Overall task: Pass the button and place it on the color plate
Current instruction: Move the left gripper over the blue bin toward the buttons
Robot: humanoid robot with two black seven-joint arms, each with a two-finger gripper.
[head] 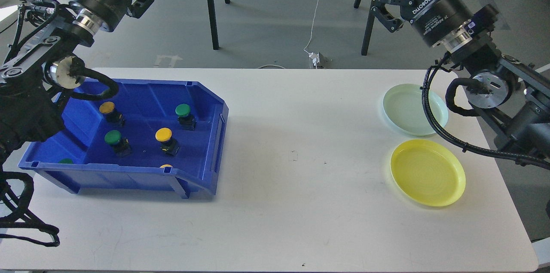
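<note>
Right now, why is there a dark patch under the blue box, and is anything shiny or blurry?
In the head view, the blue bin blocks light from above, so a soft shadow falls on the white table along its front edge. The yellow plate shows only faint sheen, with no strong glare. The picture is sharp throughout, though both arms curve slightly near the edges.

Three green-capped push buttons (183,111) (113,137) and three yellow-capped ones (163,135) (107,108) upright inside the blue plastic bin (210,105), pale green round plate (408,109) and yellow round plate (427,173) well right of the bin, both bare
</note>
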